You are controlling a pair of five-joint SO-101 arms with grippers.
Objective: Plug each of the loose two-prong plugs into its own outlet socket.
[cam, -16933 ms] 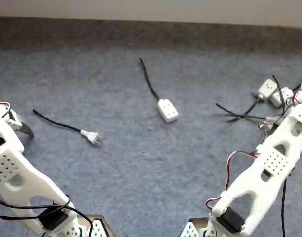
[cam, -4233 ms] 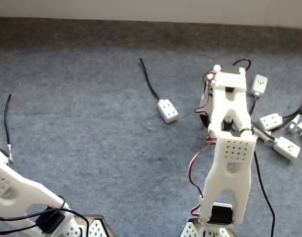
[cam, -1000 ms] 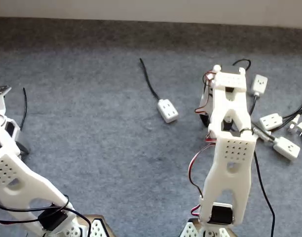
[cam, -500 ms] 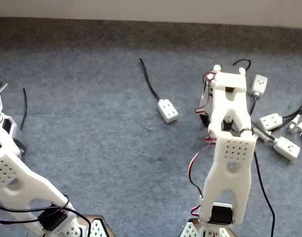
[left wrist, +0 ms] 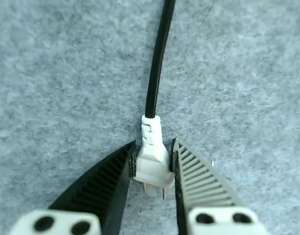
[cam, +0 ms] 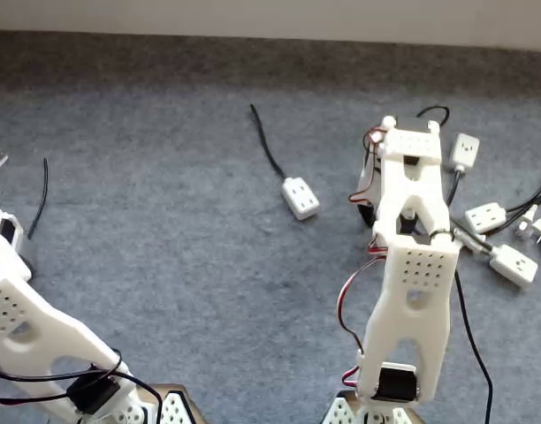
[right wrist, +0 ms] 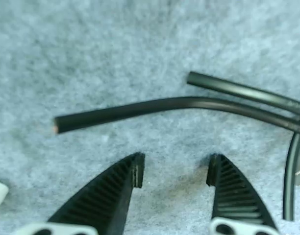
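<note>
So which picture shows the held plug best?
The left wrist view: the white two-prong plug sits in the left gripper, prongs showing. The high view catches its black cord; the right wrist view, other cords.

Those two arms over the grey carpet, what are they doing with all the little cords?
Two robot arms are working at pushing loose plugs into sockets. The left gripper is clamped on a white plug, with its black cord trailing away over the carpet. The right gripper is open and empty, hovering above loose cords. One socket lies alone mid-carpet with no plug in it. More sockets sit at the right.
</note>
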